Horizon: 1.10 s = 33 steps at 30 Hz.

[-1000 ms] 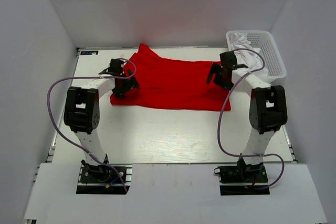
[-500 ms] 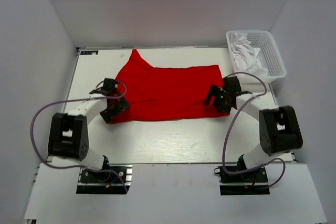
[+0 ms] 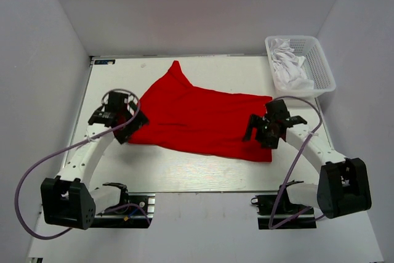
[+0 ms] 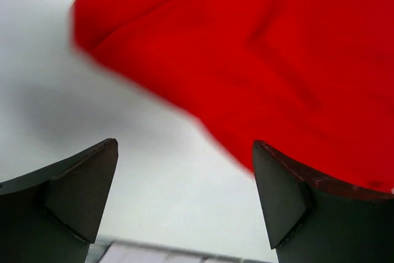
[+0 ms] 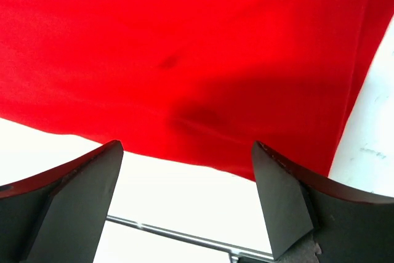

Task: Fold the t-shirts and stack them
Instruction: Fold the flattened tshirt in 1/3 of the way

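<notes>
— Now, where is the red t-shirt [image 3: 200, 118] to be found?
— It is spread over the middle of the white surface [image 3: 184, 170]. It is laid mostly flat, with one pointed corner drawn toward the far edge. Its near hem runs slantwise, nearer the arms at the right end. A few wrinkles are seen across it.
— And the white t-shirts [image 3: 289, 69]?
— They are bundled in the white lattice basket [image 3: 323, 69]. That is set at the far right corner of the surface, apart from the red t-shirt.
— How are the tools placed?
— The left tool [image 3: 126, 129] is held raised at the left edge of the red t-shirt. The right tool [image 3: 258, 135] is held low over its near right corner.
— Is anything gripped?
— Nothing is seen between the fingers of either tool. The left wrist view is blurred. In it the fingers [image 4: 80, 192] are spread wide and bare surface is seen in the gap. The red t-shirt [image 4: 258, 47] lies ahead and passes behind the right-hand finger. In the right wrist view the fingers [image 5: 289, 201] are likewise spread wide. The hem of the red t-shirt [image 5: 184, 47] is seen just beyond the tips, and white surface is shown between them. Whether either right fingertip is touching the cloth cannot be told.
</notes>
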{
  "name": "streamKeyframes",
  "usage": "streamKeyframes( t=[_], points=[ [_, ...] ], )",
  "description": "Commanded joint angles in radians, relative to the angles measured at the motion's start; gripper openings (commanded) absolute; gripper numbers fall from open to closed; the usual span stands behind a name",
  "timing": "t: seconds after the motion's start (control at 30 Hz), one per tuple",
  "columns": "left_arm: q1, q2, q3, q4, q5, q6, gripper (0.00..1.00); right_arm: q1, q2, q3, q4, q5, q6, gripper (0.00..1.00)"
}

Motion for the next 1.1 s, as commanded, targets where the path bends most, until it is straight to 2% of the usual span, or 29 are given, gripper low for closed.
streamKeyframes(
  t=[0.0,0.1,0.2,0.33,0.5,0.67,0.73,0.77,0.9,1.07],
  points=[
    [-0.006,0.029,0.147,0.164,0.037,0.108,1.0,-0.001,-0.014,0.146,-0.041,0.032,-0.04,0.9],
    [-0.015,0.19,0.253,0.215,0.107,0.181,1.0,-0.001,0.004,0.168,-0.012,0.021,-0.03,0.9],
    [-0.015,0.34,0.284,0.282,0.176,0.232,1.0,-0.001,0.015,0.184,-0.003,0.027,-0.023,0.9],
    [-0.033,0.472,0.377,0.283,0.196,0.278,1.0,-0.004,0.036,0.174,0.007,0.02,-0.005,0.9],
    [-0.042,0.544,0.388,0.322,0.208,0.311,0.96,-0.007,0.084,0.182,0.011,-0.009,0.001,0.9],
    [-0.052,0.642,0.388,0.287,0.208,0.311,0.84,-0.007,0.115,0.205,0.003,0.007,-0.008,0.9],
    [-0.061,0.652,0.388,0.287,0.208,0.311,0.82,-0.007,0.119,0.207,0.002,0.018,-0.017,0.9],
    [-0.061,0.664,0.388,0.287,0.208,0.311,0.77,-0.01,0.121,0.205,0.0,0.023,-0.019,0.9],
    [-0.07,0.664,0.379,0.296,0.218,0.301,0.71,-0.01,0.13,0.204,-0.01,0.047,-0.02,0.9],
    [-0.09,0.684,0.382,0.316,0.228,0.291,0.54,-0.011,0.134,0.197,-0.01,0.063,-0.025,0.9]
  ],
)
